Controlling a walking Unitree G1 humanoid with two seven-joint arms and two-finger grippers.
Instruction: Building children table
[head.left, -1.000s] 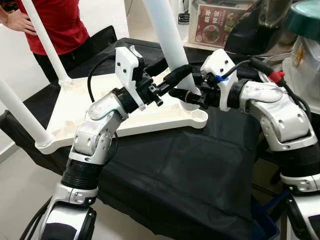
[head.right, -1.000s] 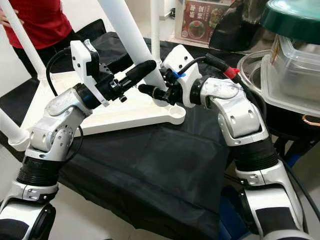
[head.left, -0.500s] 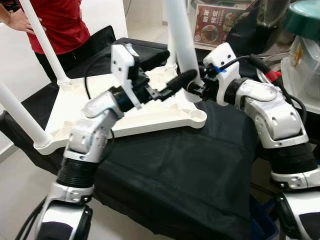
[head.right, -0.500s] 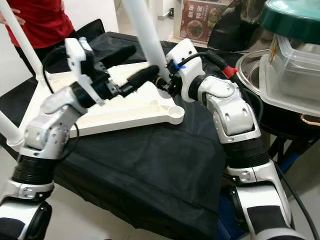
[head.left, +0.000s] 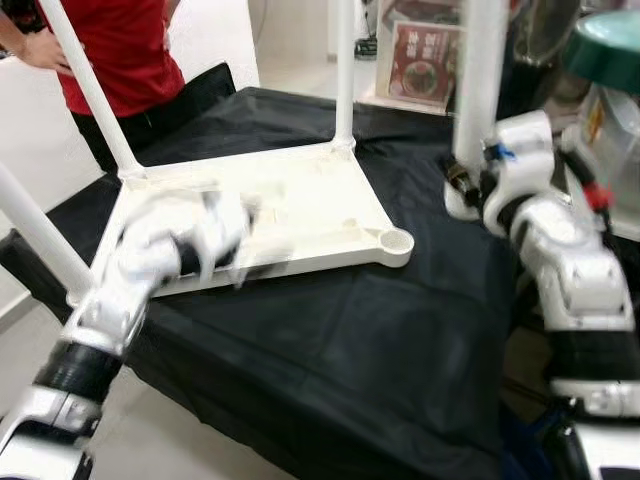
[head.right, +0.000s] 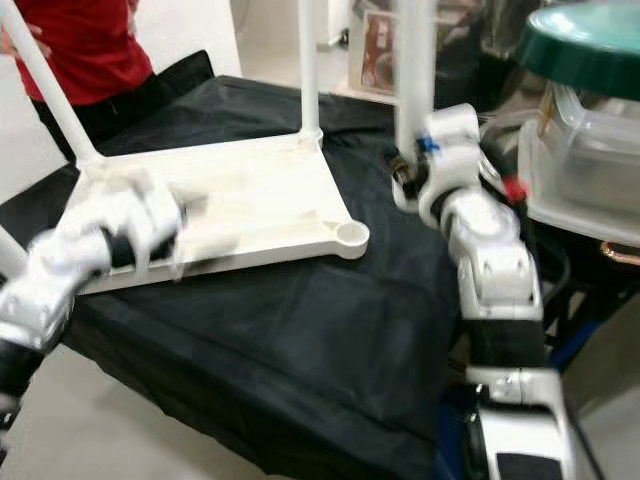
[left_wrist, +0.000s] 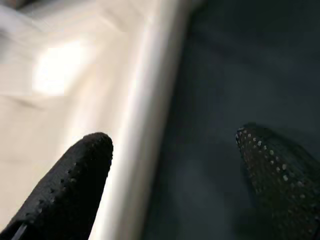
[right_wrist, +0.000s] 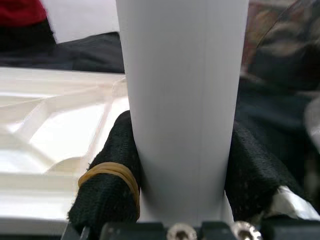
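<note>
Upright, the white table leg (head.left: 480, 70) stands clamped in the right claw (head.left: 462, 185).

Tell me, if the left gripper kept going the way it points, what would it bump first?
Probably the white tabletop's edge. The left gripper has open jaws straddling that rim, with the black cloth beside it. Depth is blurry, so the cloth might come first.

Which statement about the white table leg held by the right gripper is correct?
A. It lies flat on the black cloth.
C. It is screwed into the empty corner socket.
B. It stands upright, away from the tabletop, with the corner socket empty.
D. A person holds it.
B: the right gripper clamps the upright white leg beside the upturned tabletop, and the corner socket is empty.
</note>
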